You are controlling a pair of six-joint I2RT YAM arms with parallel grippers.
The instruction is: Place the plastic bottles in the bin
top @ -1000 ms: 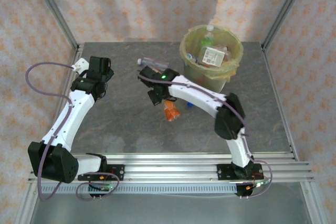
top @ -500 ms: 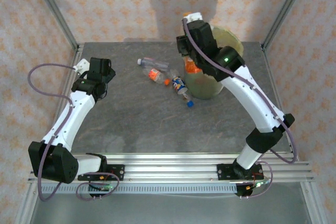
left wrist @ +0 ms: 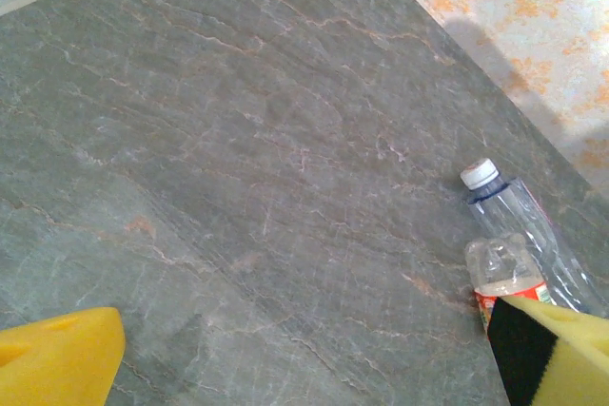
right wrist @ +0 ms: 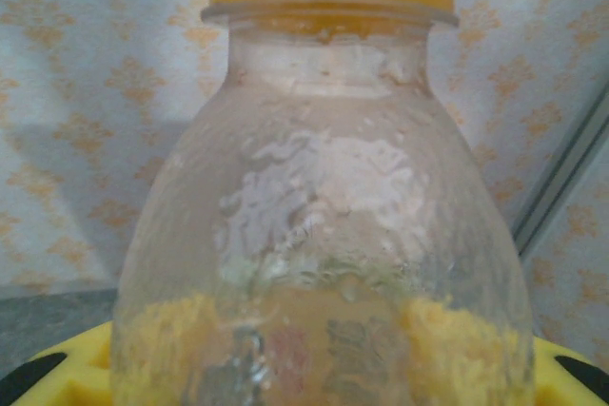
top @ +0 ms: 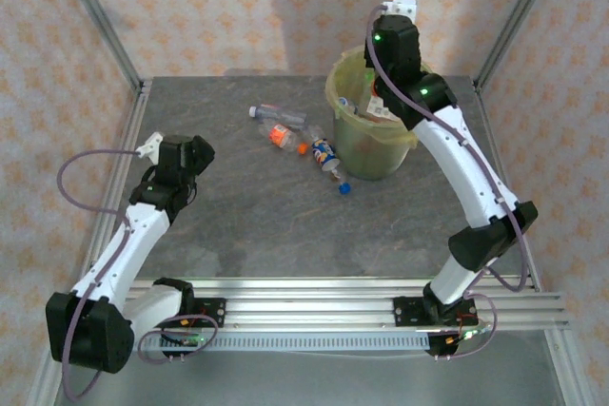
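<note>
- Bottle first: clear, yellow-orange cap up, clamped between the yellow pads of the right gripper, which hangs over the bin at the back of the table.
- If it were me, I'd get it well inside the rim and fairly low, then just let go. There's already stuff in the bin, so a high drop could bounce out.
- Three more lie just left of the bin: a clear one, an orange-label one, and a blue-label one nearest the bin wall.
- Left gripper sits well left of those, fingers spread wide, nothing between them.
- The right wrist view gives the grip up close, while the top view tells you the arm is actually above the bin.
- The left wrist view picks out the clear one's white cap, small but visible from above.
</note>
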